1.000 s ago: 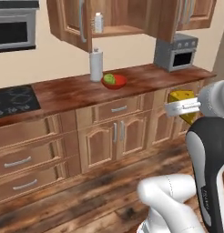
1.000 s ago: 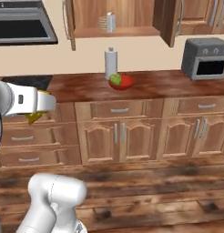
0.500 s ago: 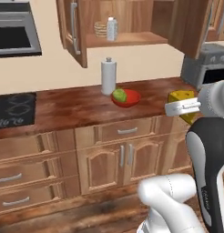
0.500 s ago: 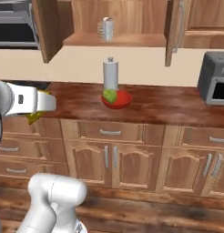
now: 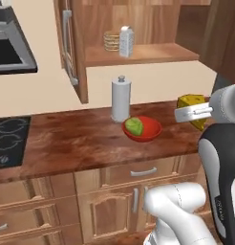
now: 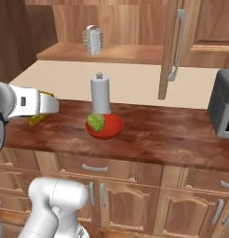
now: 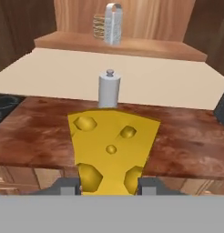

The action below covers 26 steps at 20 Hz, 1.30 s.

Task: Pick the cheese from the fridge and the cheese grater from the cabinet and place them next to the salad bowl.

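Observation:
My gripper (image 7: 109, 185) is shut on the cheese (image 7: 111, 150), a yellow wedge with holes, held in the air well short of the counter. The cheese (image 5: 191, 102) sits right of the salad bowl (image 5: 147, 133) in the left base view and the cheese (image 6: 36, 119) left of the salad bowl (image 6: 109, 130) in the right one. The red bowl holds a green lettuce head (image 5: 134, 126). The cheese grater (image 5: 125, 41) (image 6: 92, 39) (image 7: 113, 23) stands on the shelf of the open cabinet (image 5: 143, 53). The fridge is out of view.
A grey cylinder with a knob (image 5: 121, 100) (image 6: 100, 94) stands just behind the bowl. A stack of tan discs (image 5: 111, 41) sits beside the grater. A cooktop (image 5: 7, 139) lies at the counter's left, a toaster oven (image 6: 223, 109) at its right. Cabinet doors (image 5: 71, 48) (image 6: 179, 46) hang open.
The whole picture has shifted: the base has driven closer to the counter, so bowl and cabinet look larger and more central. The cheese stays in the shut gripper.

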Available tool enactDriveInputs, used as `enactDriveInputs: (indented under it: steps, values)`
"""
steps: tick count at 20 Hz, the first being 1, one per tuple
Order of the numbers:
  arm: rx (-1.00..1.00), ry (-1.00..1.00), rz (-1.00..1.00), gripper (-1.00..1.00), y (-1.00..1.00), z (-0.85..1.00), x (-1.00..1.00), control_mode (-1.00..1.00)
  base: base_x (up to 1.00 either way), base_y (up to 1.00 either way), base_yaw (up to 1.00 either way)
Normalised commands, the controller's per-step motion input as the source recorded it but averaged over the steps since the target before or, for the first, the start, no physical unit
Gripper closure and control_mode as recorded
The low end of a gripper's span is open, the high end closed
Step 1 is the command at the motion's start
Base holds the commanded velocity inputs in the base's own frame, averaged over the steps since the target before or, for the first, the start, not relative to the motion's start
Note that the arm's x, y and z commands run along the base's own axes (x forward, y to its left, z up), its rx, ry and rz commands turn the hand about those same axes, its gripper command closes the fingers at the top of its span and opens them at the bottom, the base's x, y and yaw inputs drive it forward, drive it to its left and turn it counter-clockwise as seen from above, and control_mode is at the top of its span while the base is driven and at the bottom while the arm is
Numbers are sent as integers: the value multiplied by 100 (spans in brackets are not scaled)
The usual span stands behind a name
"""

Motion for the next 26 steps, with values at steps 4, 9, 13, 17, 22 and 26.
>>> enactDriveInputs:
  steps: [4, 9, 13, 17, 22, 26]
  values:
    - [0, 0, 0, 100, 0, 0, 0, 100, 99, 0, -41]
    - [0, 0, 0, 100, 0, 0, 0, 100, 75, -10, -60]
    - [0, 0, 0, 100, 0, 0, 0, 100, 80, -6, -21]
    - [0, 0, 0, 100, 0, 0, 0, 100, 68, -36, 10]
    - [0, 0, 0, 100, 0, 0, 0, 100, 0, 0, 0]
    - [0, 0, 0, 100, 0, 0, 0, 100, 0, 0, 0]
